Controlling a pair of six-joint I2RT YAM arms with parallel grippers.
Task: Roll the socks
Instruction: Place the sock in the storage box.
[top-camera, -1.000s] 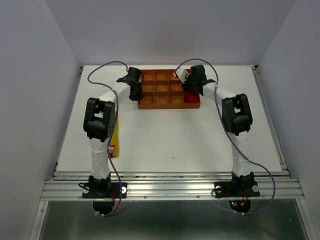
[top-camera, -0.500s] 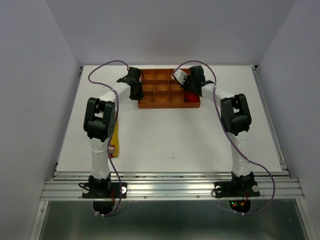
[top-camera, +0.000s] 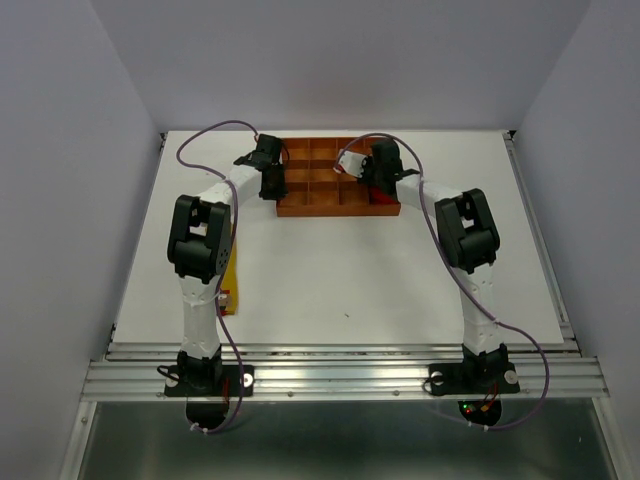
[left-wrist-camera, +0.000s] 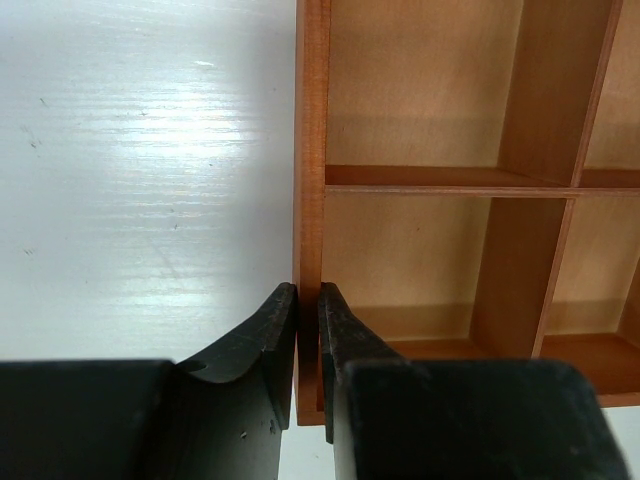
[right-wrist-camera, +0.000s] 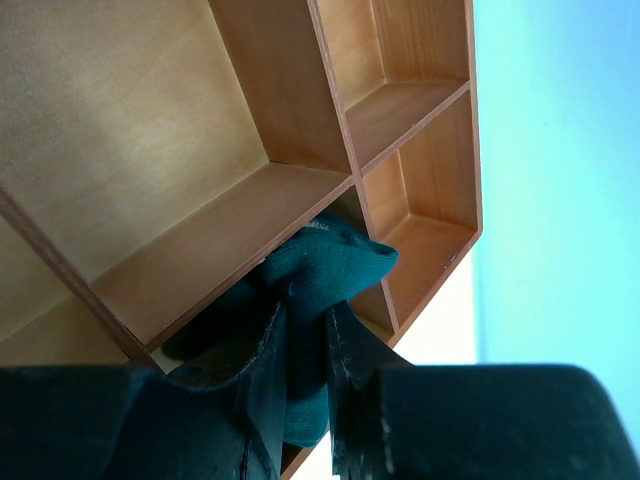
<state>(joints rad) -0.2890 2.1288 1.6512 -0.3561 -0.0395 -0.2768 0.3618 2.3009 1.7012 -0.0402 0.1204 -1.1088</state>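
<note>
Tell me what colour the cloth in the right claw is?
It is a dark teal-green fabric sock, seen best in the right wrist view.

Both arms stretched far forward, each gripper nearly closed on something thin

The left arm (top-camera: 200, 240) rises from its base, bends at the elbow and reaches forward and inward, wrist turned down; the left gripper (left-wrist-camera: 308, 300) has its two black fingers pinched on the tray wall (left-wrist-camera: 311, 150), one on each side. The right arm (top-camera: 465, 230) mirrors it, leaning inward from the right; the right gripper (right-wrist-camera: 305, 325) has its fingers close together, clamping a fold of the teal sock (right-wrist-camera: 335, 265)
</note>
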